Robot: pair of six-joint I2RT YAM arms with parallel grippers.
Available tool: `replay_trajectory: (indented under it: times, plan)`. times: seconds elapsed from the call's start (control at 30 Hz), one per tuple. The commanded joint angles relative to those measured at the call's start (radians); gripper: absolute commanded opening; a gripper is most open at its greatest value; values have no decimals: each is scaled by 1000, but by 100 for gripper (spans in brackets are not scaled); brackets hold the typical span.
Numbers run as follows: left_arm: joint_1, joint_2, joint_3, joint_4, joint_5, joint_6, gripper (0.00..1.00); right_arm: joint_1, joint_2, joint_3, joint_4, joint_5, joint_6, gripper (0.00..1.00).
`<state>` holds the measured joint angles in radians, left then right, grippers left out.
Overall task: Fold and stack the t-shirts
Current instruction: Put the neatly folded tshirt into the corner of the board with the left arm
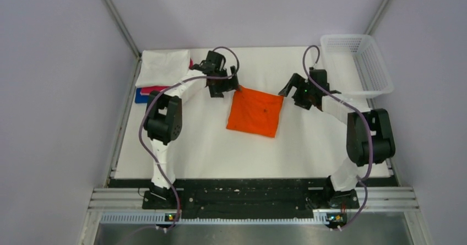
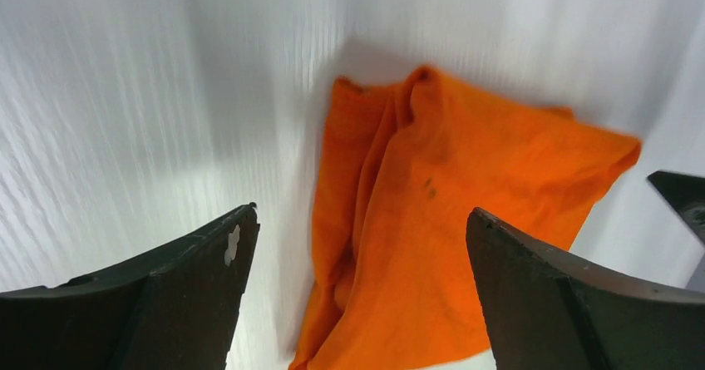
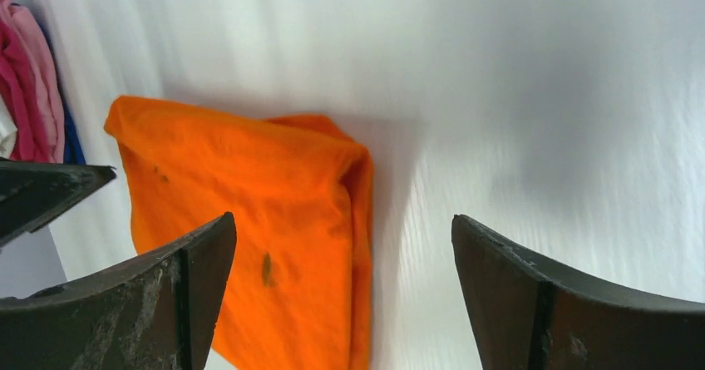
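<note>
The white table [image 1: 308, 146] fills the middle of the top view, with a white mesh basket [image 1: 380, 77] at its upper right corner. The orange t-shirt [image 1: 255, 113] lies at centre, folded to a rough square (askew and wrinkled). At upper left a folded white tee [image 1: 163, 67] lies over pink-red [image 1: 156, 90] and blue [image 1: 141, 96] ones. The left gripper [image 2: 362, 220] is at the orange shirt's upper left corner and the right gripper [image 3: 342, 224] is off its upper right. Both have their jaws spread wide, gripping nothing.
</note>
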<state>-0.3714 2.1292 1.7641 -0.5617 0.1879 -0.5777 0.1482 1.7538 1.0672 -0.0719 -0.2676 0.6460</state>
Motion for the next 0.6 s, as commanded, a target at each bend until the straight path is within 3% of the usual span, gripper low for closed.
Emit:
replay_trajectory:
  times: [0.0,0.13,0.5,0.57]
  plan:
    - [-11,-135,-196,60,121,29,99,-6,-241,-148,13,62,-3,99]
    - [-34,-134,-287,83,138,65,97,-1,-422,-292,24,28,23,99]
    - [-125,70,-154,-38,-9,72,51,-2,-768,-405,-201,82,-28,99]
    - [-160,98,-113,-71,-109,67,33,-2,-800,-409,-234,99,-43,99]
